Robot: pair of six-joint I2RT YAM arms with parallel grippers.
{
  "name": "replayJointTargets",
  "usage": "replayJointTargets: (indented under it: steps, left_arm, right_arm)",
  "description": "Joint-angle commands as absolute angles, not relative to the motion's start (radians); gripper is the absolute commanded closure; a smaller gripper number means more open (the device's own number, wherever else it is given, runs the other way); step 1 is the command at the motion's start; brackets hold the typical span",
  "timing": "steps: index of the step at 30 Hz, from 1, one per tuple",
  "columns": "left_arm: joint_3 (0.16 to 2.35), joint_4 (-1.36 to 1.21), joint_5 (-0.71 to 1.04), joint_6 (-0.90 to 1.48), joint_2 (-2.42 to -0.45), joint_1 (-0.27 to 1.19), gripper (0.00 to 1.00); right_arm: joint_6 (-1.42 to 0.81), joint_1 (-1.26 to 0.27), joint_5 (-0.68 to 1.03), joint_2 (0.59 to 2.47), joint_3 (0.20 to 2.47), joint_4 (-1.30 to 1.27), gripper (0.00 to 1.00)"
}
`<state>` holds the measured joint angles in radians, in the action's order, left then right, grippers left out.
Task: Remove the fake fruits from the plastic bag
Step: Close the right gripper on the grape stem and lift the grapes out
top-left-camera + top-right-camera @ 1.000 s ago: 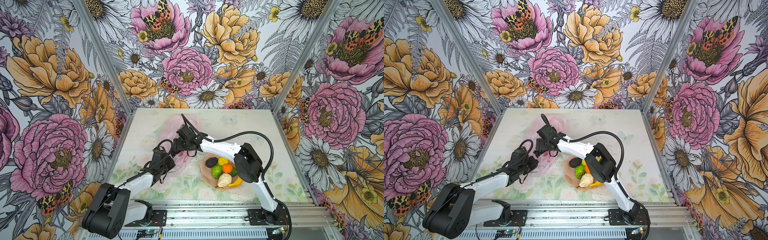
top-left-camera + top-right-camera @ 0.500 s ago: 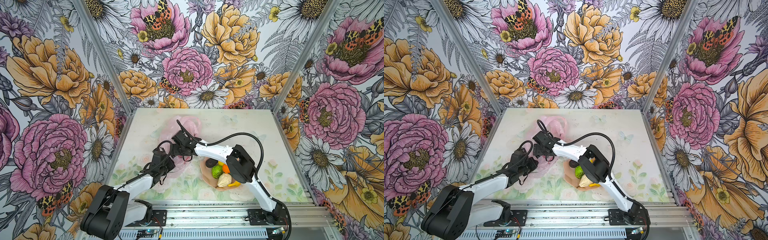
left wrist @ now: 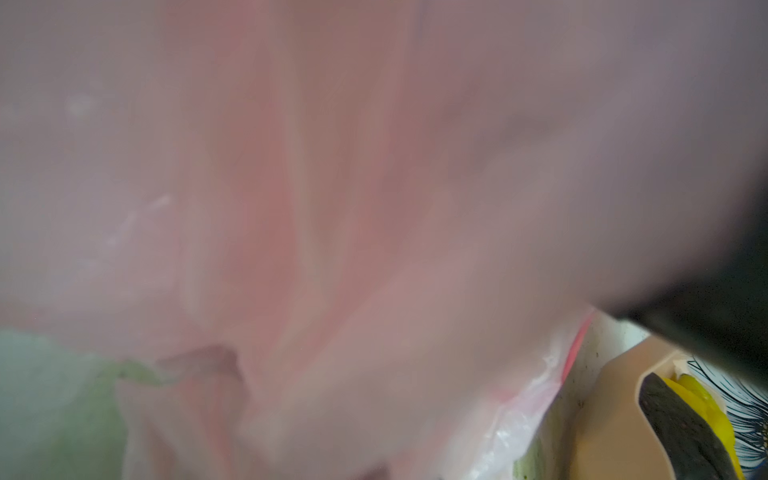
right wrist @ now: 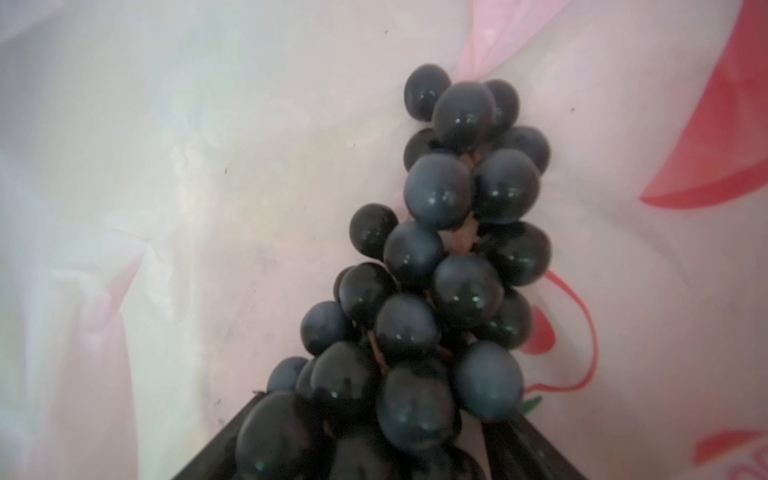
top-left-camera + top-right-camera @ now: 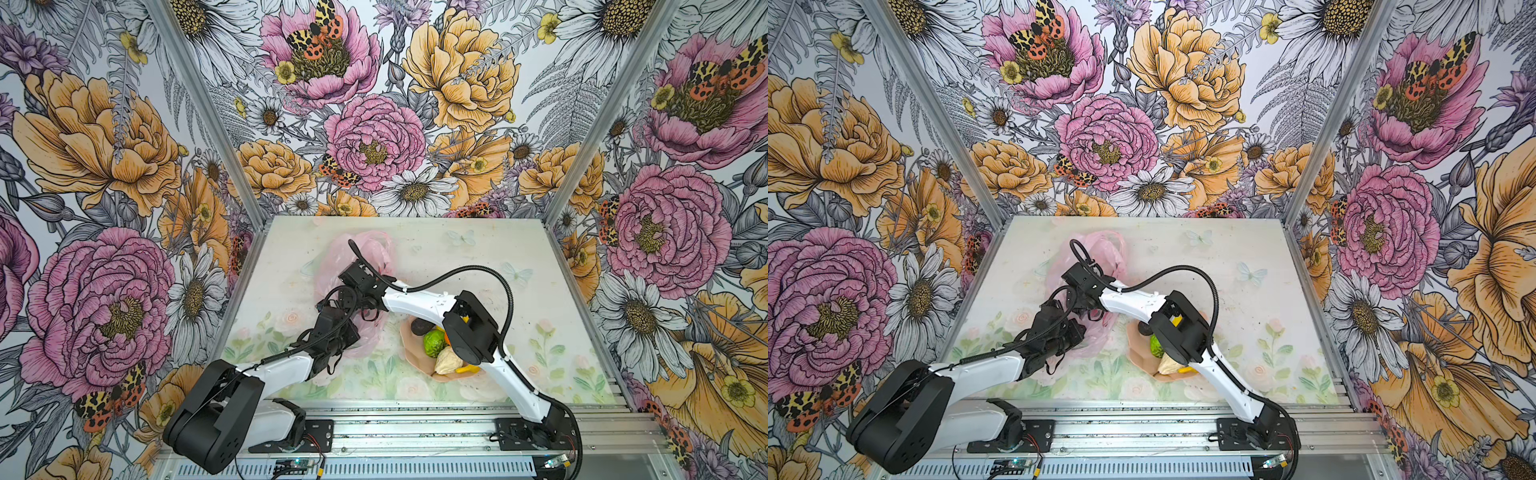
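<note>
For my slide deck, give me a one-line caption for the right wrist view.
Dark grape bunch lying inside the pink plastic bag, between the fingers of the right gripper.

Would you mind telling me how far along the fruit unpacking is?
Done: the pear, green fruit, banana and others sit on the plate. In hand: the right gripper is inside the bag around the grapes; the left gripper, shut, is at the bag. Left: lifting the grapes out; other fruit inside cannot be seen.

Grape bunch in bag; bag left of plate; fruits on plate.
</note>
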<state>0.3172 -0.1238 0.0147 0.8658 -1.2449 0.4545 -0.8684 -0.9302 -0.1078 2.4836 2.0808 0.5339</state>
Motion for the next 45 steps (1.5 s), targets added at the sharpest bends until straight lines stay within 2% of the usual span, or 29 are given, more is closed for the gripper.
replayJointTargets:
  steps: [1,8,11,24,45]
  left_arm:
    - [0.304,-0.139,-0.022,0.873,-1.21,0.468,0.88]
    - [0.312,-0.116,-0.034,0.868,-1.233,0.458,0.87]
    - [0.317,-0.116,-0.028,0.87,-1.257,0.45,0.87]
    - [0.326,-0.096,-0.009,0.852,-1.261,0.391,0.87]
    - [0.41,-0.101,0.009,0.816,-1.342,0.299,0.87]
  right_arm:
    - [-0.846,-0.931,-0.13,2.549,2.108,0.581,0.28]
    - [-0.822,-0.905,-0.123,2.497,2.123,0.577,0.47]
    - [-0.799,-0.903,-0.13,2.46,2.126,0.571,0.52]
    - [-0.762,-0.903,-0.098,2.37,2.104,0.551,0.67]
    - [-0.64,-0.913,-0.061,2.125,1.893,0.545,0.68]
